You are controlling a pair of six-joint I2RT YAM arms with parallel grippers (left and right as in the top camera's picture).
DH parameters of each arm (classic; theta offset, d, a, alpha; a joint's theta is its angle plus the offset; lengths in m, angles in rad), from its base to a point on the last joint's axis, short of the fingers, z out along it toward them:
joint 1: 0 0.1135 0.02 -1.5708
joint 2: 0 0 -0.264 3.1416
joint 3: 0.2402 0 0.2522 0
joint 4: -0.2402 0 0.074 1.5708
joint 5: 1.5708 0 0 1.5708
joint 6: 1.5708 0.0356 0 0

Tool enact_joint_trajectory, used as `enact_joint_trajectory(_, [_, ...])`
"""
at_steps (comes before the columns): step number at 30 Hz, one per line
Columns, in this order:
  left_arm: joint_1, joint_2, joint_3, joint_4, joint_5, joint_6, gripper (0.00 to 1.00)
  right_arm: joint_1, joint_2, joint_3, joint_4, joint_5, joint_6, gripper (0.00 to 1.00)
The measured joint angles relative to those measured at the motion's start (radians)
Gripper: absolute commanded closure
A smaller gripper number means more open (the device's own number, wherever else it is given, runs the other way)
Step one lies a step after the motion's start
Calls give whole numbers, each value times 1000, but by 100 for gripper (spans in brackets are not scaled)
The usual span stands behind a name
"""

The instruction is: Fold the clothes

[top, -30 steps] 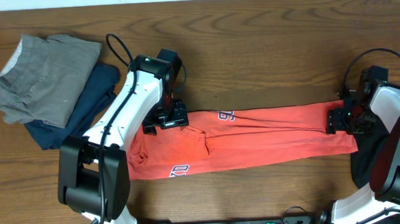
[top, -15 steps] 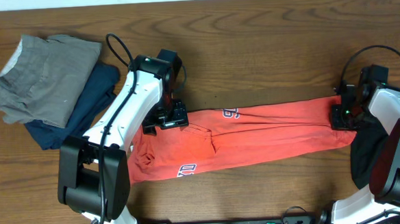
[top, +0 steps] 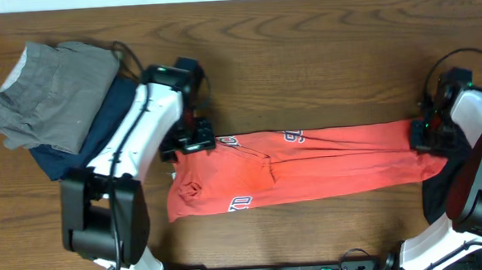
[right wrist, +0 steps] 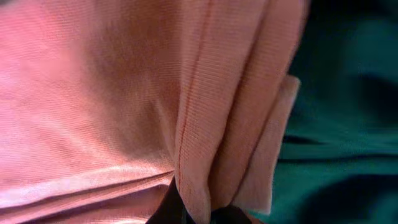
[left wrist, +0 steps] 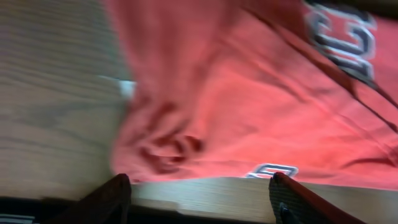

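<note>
A dark wood-grain table [top: 319,56] fills the overhead view. Across its near middle lies the coral-red T-shirt [top: 325,159], gathered lengthwise into one long, creased band. Its long axis runs left to right, with the wider, rumpled end to the left and the narrower end to the right. At the far left corner a grey garment [top: 53,91] sits on top of a dark blue garment [top: 100,130], well apart from the shirt. The left gripper [top: 188,144] hangs at the band's upper left corner with its fingers [left wrist: 118,193] spread wide and released, nothing between them. The right gripper [top: 425,135] is clenched on the shirt's right end, with the folds pinched together. White lettering [top: 292,136] shows along the top edge — more of it sits near the lower left.
</note>
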Motion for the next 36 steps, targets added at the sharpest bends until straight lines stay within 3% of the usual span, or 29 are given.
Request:
enact_joint_trajectory(9, [197, -81, 0, -27, -4, 36, 27, 94, -1, 295, -236, 12, 75, 99])
enact_joint_trajectory(24, [223, -81, 0, -27, -3, 74, 27, 562, -1, 276, -301, 19, 124, 99])
enact_joint_trajectory(36, [223, -82, 0, -24, -3, 85, 27, 744, -1, 169, -256, 13, 160, 98])
